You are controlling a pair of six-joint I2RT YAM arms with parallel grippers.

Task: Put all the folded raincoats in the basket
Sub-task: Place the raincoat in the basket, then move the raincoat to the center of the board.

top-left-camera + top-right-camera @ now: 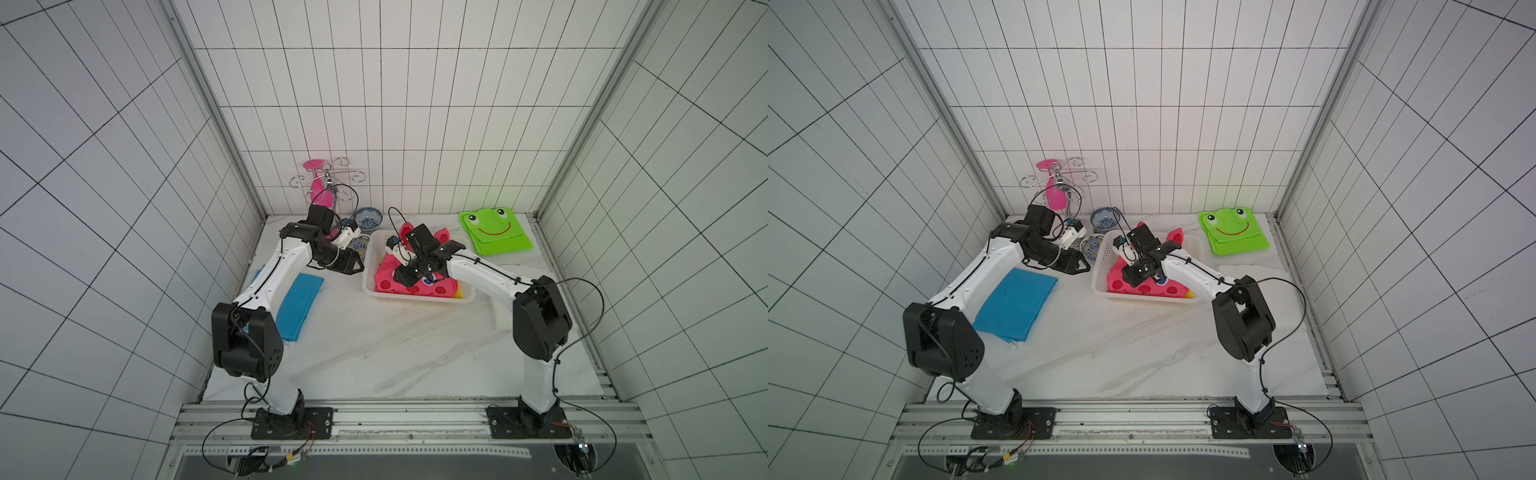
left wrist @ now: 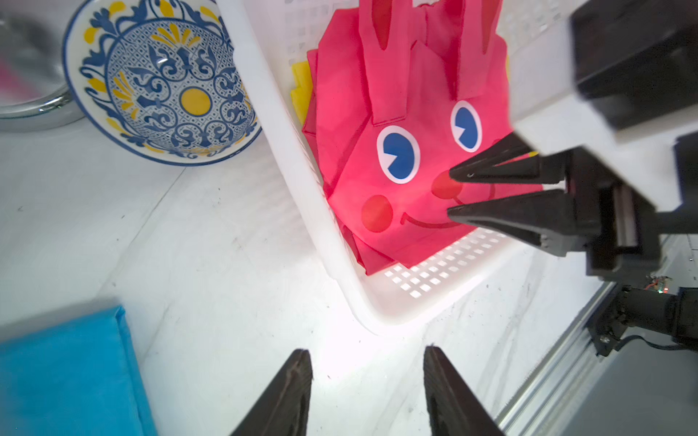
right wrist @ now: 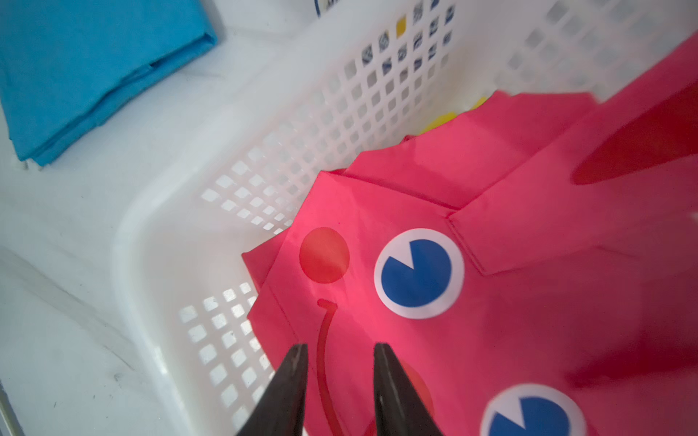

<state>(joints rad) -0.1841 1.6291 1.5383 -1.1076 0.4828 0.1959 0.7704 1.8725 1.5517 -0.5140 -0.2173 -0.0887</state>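
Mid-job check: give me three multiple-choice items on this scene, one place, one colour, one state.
1. Where is the pink raincoat? A. on the table B. in the basket C. on the rack
2. What colour is the frog-face raincoat? A. blue B. green C. yellow
3. How is the left gripper? A. open and empty B. shut on cloth C. shut on a bowl
Answers: 1 B, white perforated walls surround it; 2 B, it is bright green; 3 A, its fingers stand apart, nothing between.
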